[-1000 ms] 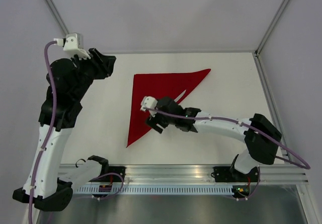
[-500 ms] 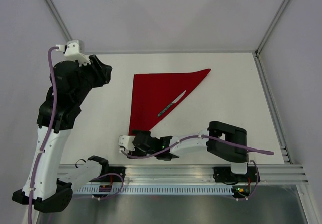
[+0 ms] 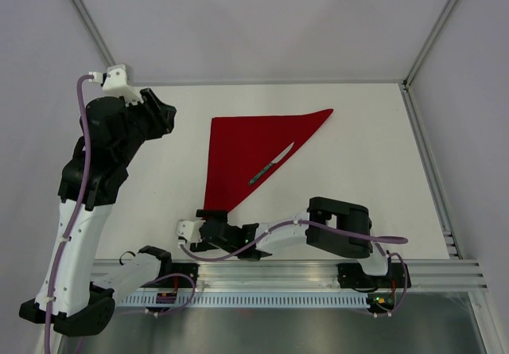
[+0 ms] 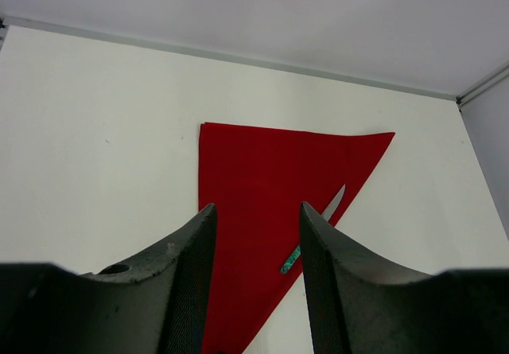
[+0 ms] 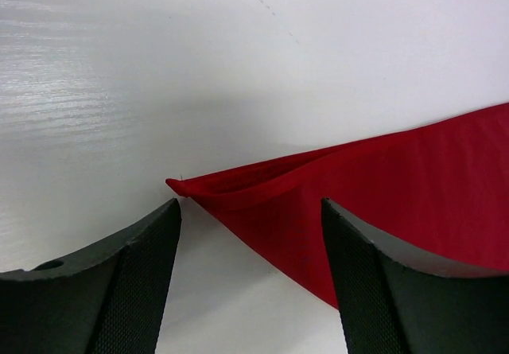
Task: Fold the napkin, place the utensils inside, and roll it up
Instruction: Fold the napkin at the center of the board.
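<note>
Your napkin (image 3: pixel 246 151) lies flat at the centre of the table (image 3: pixel 358 187), folded into a triangle, with a knife (image 3: pixel 270 165) resting on it near the slanted edge. Your right gripper (image 5: pixel 250 211) sits low at the bottom centre of the top view, open, with the napkin's near corner just ahead between its fingers and not yet pinched. It looks lined up to take that tip and begin the roll. Your left gripper (image 4: pixel 256 211) hangs open and empty at upper left, well clear of the cloth.
</note>
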Robot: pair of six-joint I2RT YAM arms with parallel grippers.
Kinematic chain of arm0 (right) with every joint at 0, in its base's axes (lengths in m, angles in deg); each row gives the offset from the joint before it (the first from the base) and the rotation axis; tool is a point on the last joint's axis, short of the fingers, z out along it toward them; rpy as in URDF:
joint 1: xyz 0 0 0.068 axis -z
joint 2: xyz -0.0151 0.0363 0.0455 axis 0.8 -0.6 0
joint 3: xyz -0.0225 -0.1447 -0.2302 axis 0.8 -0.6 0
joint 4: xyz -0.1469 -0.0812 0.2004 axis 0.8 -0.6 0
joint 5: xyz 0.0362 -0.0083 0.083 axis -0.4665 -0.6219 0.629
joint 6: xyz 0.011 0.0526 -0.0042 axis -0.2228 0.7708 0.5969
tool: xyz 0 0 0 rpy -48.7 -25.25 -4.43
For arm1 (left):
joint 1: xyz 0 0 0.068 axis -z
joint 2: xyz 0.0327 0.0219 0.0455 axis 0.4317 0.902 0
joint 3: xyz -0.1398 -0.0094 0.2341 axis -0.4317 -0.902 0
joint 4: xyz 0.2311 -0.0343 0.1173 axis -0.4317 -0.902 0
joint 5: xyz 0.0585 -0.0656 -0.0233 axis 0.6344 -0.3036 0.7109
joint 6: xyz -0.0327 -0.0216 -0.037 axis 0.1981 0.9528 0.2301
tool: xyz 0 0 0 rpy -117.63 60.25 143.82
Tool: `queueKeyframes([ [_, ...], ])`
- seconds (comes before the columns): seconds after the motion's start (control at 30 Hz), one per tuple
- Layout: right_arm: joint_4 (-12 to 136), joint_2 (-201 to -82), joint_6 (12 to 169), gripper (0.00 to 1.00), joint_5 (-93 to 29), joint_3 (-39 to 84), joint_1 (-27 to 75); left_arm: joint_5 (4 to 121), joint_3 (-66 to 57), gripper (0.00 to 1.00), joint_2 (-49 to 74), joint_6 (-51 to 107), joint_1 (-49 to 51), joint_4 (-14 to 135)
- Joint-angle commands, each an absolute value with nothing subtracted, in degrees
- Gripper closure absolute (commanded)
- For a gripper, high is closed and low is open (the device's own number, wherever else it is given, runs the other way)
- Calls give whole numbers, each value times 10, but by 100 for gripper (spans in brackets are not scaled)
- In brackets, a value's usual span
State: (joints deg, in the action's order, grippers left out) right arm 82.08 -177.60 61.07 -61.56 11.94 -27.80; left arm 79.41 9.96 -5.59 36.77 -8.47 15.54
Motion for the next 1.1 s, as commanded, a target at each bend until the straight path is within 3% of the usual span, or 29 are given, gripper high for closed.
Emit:
queueKeyframes([
  [0.0,853,-1793,600,24,-644,139,-285,794,101,50,-59,376,-84,151],
  [0.17,851,-1796,593,36,-644,141,-285,788,100,50,-55,373,-84,151],
  [0.47,826,-1787,594,80,-630,156,-286,785,97,50,-46,366,-84,152],
  [0.73,791,-1758,609,89,-618,171,-283,775,102,50,-34,363,-84,158],
  [1.07,713,-1696,663,92,-581,188,-225,745,106,51,-8,368,-84,177],
])
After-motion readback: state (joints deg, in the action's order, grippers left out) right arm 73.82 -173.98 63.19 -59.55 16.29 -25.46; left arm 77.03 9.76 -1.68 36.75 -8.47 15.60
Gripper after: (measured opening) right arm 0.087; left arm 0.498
